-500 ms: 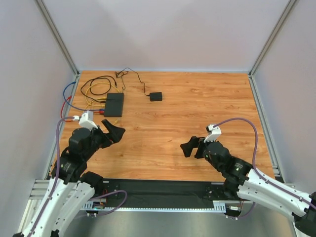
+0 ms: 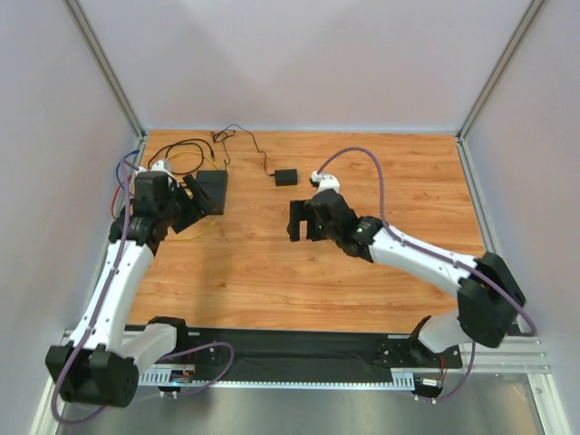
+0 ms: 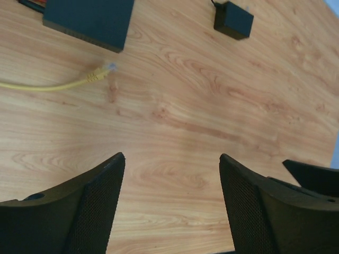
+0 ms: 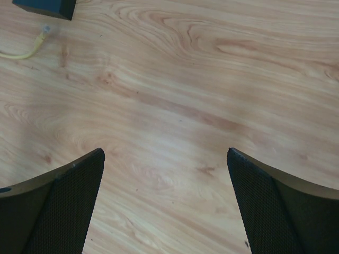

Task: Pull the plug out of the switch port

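The switch (image 2: pixel 216 184) is a flat black box at the table's back left, seen also in the left wrist view (image 3: pixel 90 21) and as a corner in the right wrist view (image 4: pixel 45 7). Coloured cables (image 2: pixel 136 172) run to its left side, where the sockets are hidden. A yellow cable's clear plug (image 3: pixel 108 67) lies loose on the wood just off the switch's near corner (image 4: pixel 43 30). My left gripper (image 2: pixel 201 201) hovers open over the switch's near edge, with nothing between its fingers (image 3: pixel 172 156). My right gripper (image 2: pixel 295 222) stands open and empty over mid-table (image 4: pixel 165 151).
A small black square adapter (image 2: pixel 286 177) on a thin black wire sits right of the switch (image 3: pixel 233 20). Loops of black, yellow, blue and red cable (image 2: pixel 177 156) pile in the back left corner. White walls with metal posts enclose the wooden table (image 2: pixel 381 272).
Both arms have reached out from near their bases. The left gripper moved back to the switch's near edge; the right gripper moved left and back, toward the adapter.
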Robot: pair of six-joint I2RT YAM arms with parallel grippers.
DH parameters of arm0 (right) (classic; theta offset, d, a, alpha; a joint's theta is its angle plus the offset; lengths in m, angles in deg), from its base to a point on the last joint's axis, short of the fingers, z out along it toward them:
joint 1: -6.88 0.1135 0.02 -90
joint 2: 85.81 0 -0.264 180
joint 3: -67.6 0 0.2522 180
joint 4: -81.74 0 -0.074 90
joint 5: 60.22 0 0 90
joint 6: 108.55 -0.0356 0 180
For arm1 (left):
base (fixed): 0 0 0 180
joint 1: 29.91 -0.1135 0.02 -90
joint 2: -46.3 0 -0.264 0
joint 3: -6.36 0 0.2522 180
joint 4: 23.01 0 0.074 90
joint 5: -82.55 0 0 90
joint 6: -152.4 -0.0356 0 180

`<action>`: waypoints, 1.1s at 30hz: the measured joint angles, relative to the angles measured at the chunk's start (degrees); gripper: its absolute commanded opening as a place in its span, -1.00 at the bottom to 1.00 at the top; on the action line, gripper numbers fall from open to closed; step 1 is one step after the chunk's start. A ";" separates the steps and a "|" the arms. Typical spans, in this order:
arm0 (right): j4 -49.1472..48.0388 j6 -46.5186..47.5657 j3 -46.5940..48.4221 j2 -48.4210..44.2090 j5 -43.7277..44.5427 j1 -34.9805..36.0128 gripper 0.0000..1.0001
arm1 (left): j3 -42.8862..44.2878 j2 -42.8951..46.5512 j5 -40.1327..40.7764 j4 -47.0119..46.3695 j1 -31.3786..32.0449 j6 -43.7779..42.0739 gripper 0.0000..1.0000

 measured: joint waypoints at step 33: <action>-11.61 4.90 53.31 56.11 -29.68 -5.99 0.88 | 24.41 -52.22 -7.58 -10.23 -17.64 -10.43 -0.31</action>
